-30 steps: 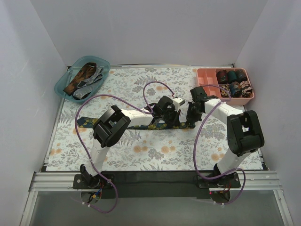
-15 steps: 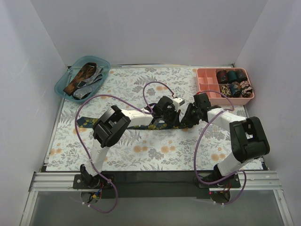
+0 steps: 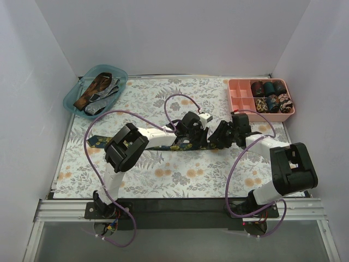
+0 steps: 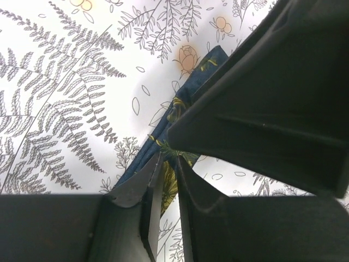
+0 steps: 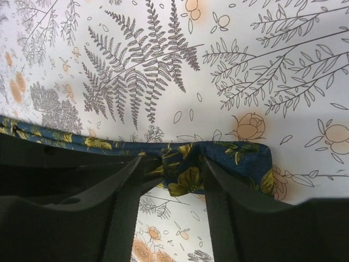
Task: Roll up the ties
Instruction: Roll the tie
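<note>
From above, a navy tie (image 3: 100,141) lies stretched flat across the table (image 3: 191,174), nearer the arms than the pink tray (image 3: 238,93) and running leftward from just in front of it. The tray holds rolled ties (image 3: 270,94); far to the tray's left a blue basket (image 3: 71,99) holds loose ties (image 3: 98,90). The left gripper (image 3: 193,134) and right gripper (image 3: 218,139) sit side by side over the tie's end nearest the tray. At the left wrist, the jaws leave only a slit, with tie fabric showing in it; whether they pinch it I cannot tell. At the right wrist, the jaws stand apart, straddling the tie's folded end.
</note>
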Tool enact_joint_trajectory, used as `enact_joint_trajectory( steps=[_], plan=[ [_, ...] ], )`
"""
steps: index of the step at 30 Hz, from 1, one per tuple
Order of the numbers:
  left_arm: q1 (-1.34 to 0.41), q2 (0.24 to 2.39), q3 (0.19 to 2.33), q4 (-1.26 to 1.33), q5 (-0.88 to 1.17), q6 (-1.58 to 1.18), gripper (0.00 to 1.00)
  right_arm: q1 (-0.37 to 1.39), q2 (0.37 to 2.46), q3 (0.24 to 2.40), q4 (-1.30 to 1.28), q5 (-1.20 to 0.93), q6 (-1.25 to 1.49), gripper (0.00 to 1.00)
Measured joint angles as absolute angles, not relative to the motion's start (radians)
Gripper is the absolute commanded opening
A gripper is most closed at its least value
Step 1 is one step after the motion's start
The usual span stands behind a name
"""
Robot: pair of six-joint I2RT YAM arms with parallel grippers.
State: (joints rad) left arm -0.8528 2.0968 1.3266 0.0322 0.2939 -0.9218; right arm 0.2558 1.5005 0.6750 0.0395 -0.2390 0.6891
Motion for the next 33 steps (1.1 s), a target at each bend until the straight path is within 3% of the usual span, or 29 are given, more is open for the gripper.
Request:
enact_joint_trajectory(
  steps=[5,20,33],
  plan=[
    [-0.852,2.085,1.323,0.021,0.287,-0.962,0.21,0.249,1.498,0.639,0.085,-0.266,0.712,0.34],
    [-0.852,2.055,1.298,0.022,0.277,-1.024,0.34,0.235,1.493,0.606,0.131,-0.31,0.739,0.35],
    [-0.852,2.009,1.283,0.049,0.274,-1.04,0.34,0.235,1.493,0.605,0.131,-0.321,0.755,0.35]
  ],
)
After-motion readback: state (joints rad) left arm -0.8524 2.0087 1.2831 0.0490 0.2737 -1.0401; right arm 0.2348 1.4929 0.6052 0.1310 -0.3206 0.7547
